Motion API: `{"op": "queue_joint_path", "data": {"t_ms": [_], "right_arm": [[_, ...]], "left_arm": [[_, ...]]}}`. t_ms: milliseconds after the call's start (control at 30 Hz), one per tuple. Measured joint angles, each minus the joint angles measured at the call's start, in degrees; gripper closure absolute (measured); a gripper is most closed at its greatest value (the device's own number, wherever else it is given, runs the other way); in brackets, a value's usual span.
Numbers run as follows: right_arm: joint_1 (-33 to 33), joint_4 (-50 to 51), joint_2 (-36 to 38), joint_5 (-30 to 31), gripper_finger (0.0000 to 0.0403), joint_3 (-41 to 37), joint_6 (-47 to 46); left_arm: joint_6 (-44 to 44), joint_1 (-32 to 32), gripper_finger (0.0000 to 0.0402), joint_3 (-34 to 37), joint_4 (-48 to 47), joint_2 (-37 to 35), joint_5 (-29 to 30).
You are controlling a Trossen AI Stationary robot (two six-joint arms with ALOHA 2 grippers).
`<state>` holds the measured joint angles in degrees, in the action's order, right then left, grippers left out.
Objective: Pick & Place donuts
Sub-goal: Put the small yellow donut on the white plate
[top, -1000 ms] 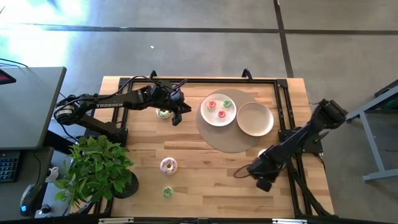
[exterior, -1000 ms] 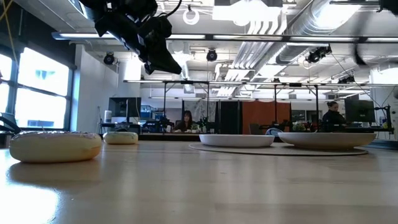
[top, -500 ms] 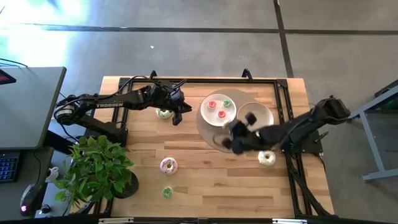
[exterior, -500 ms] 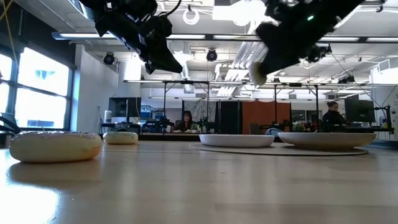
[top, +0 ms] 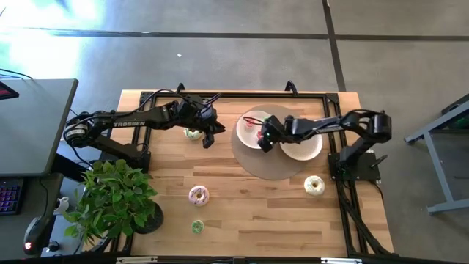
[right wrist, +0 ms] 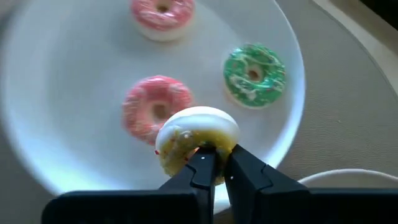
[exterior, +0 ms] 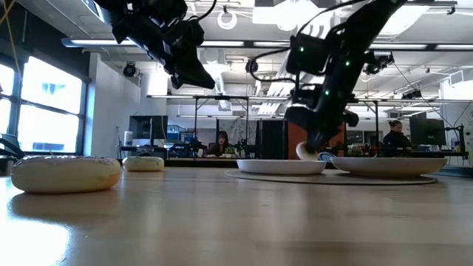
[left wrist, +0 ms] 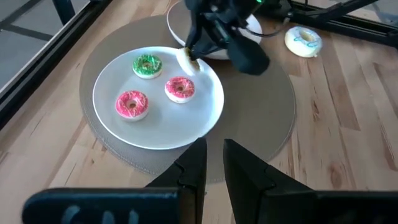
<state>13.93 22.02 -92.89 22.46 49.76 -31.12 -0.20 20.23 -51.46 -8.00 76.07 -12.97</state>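
Observation:
A white plate on a round tan mat carries two pink donuts and a green donut. My right gripper reaches over this plate from the right, shut on a small yellow-white donut. My left gripper hangs above the table left of the plate, fingers almost together with nothing between them. Below it a white-green donut lies flat on the wood. Also flat on the table are a large pale donut, a large pink donut and a small green donut. My right gripper pinches the small yellow-white donut by its ring wall between the two fingers, slanting down from the table's right. The donut stands on edge at the fingertips, low over the plate. Whether it touches the plate, I cannot tell.
A second, bare white plate sits on the mat to the right of the first, under my right arm. A potted plant stands at the near left corner. Black frame rails border the far and right sides. People show in the room behind.
My right arm has swung from the table's near right area up, then toward the far side and left, and come down over the plate with the small donut held in its shut fingers. The large pale donut it had partly covered now shows in full.

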Motion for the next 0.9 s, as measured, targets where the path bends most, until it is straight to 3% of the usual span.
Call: {"op": "queue_joint_path", "data": {"t_ms": [267,433,900], "right_arm": [[2.7,-0.17,-0.38,-1.9,0.0372,0.0,1.67],[3.0,-0.08,-0.38,-4.11,0.0346,0.0,5.85],[2.95,-0.09,-0.38,-6.84,0.028,0.07,6.14]], "left_arm": [[0.17,0.02,0.0349,0.0,-0.82,0.0,0.04],[0.16,0.02,0.0349,-0.02,-0.87,0.0,0.07],[0.13,0.02,0.0349,0.0,-0.88,0.0,0.09]]}}
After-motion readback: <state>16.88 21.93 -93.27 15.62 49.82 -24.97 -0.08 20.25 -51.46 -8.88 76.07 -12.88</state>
